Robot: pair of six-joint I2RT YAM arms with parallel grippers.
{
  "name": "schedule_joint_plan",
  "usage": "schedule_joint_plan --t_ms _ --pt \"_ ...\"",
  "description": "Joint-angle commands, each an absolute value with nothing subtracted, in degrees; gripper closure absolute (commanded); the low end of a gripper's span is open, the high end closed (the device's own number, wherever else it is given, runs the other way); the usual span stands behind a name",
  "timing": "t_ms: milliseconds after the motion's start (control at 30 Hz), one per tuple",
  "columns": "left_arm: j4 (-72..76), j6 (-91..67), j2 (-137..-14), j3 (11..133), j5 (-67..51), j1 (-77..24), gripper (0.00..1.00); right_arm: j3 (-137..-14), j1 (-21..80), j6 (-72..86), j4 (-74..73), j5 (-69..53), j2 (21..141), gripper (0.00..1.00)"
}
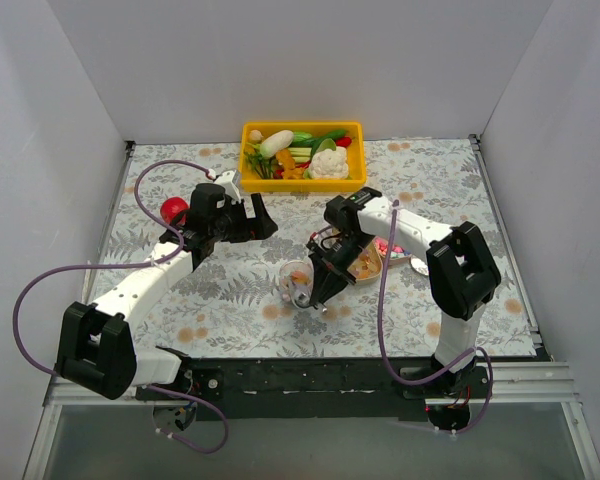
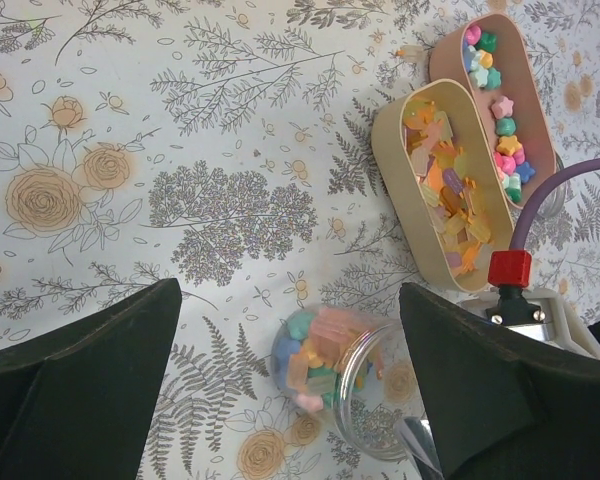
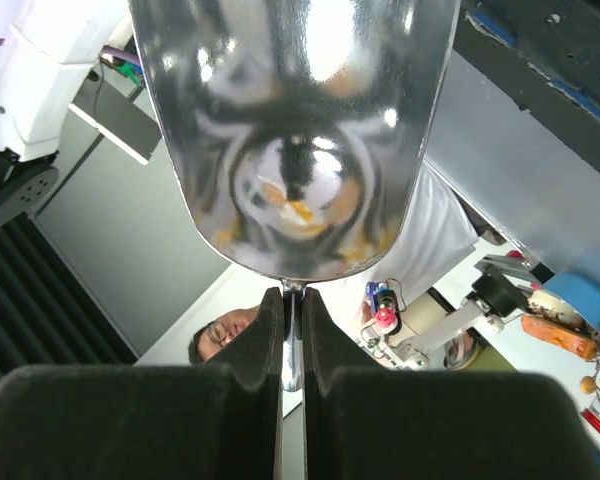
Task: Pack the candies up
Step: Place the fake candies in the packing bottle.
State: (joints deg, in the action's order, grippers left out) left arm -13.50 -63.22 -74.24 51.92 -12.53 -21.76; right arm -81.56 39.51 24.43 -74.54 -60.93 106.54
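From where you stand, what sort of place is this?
Probably a robot test booth in a lab: white walls box in a floral-clothed table, a left arm and right arm are bolted at its near edge, and a yellow bin holds toy vegetables.

Plain white walls (image 1: 280, 60) enclose three sides of a floral-clothed table (image 1: 210, 320), evenly lit.
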Motion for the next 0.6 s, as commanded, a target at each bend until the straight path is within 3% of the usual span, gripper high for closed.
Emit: schedule_joint_plan --t_ms 0,233,367,567 --pt "-13.8 -62.4 -71.5 53.3 -11.5 -21.9 0.08 -84.8 39.0 26.0 -74.8 -64.6 106.3 0.99" --pt "-13.4 -62.4 -72.8 54.2 -12.4 -21.9 0.07 -95.1 37.8 27.4 -75.1 -60.6 106.4 0.99" --pt "-13.3 -61.7 -72.9 54.6 -12.7 -21.8 0.02 -94.7 34.4 27.2 -75.1 -53.7 103.2 0.99" --pt "-13.5 -61.3 -74.4 55.7 -13.1 -21.9 0.02 -92.6 24.9 23.0 -75.1 -43.3 98.4 0.99"
